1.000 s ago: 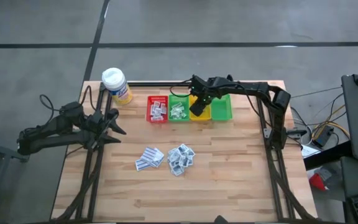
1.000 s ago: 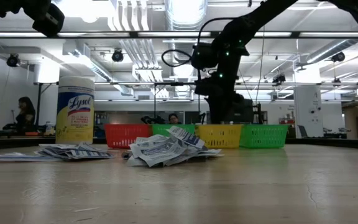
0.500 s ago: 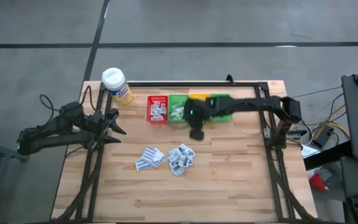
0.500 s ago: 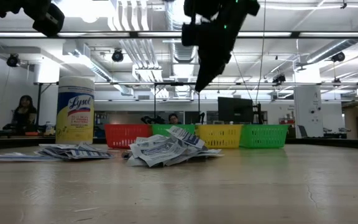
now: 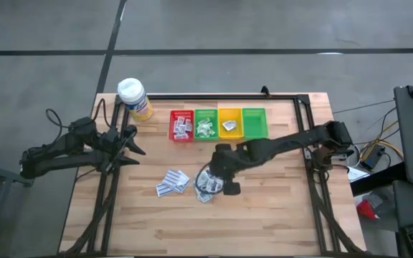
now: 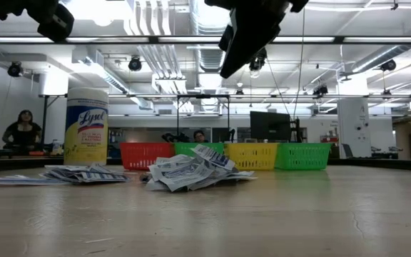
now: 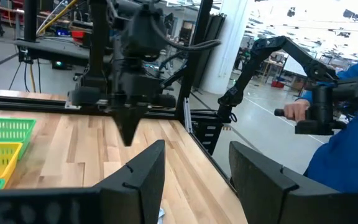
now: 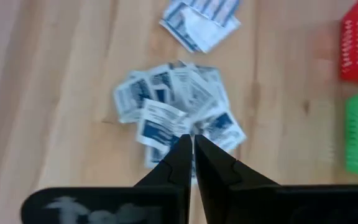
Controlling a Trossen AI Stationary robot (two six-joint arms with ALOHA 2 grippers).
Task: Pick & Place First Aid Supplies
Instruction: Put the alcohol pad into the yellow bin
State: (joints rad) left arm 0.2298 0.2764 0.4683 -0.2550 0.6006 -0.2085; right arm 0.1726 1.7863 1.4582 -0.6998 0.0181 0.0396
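Nearest the front table edge: loose heap of white first aid packets (image 5: 208, 182) with blue and grey print, mid-table, spilled flat on the wood. Right gripper (image 5: 221, 172) poised directly above this heap, off the table, fingers (image 8: 180, 163) pressed together and empty, nothing pinched; seen in low view high up near the ceiling lights (image 6: 242, 44), well clear of the pile (image 6: 190, 170). From the right wrist view, heap (image 8: 176, 112) straight below the closed tips.

Just beside the heap toward the left arm: smaller fanned stack of flat packets (image 5: 172, 181), apart from the heap, untouched; also in the right wrist view (image 8: 201, 20).

Left gripper (image 5: 131, 143) parked at the left table edge, above the surface, fingers (image 7: 143, 175) spread apart, holding nothing.

Farther back, row of four bins touching side by side: red bin (image 5: 181, 125) with several packets inside, green bin (image 5: 206, 126) with packets, yellow bin (image 5: 229, 123) with one packet, second green bin (image 5: 254, 123) with no contents visible.

Far left corner: yellow wipes bottle with white cap (image 5: 134, 98), upright, well apart from the bins.

Beyond the table in the left wrist view: person's hand (image 7: 297, 111) and blue sleeve.
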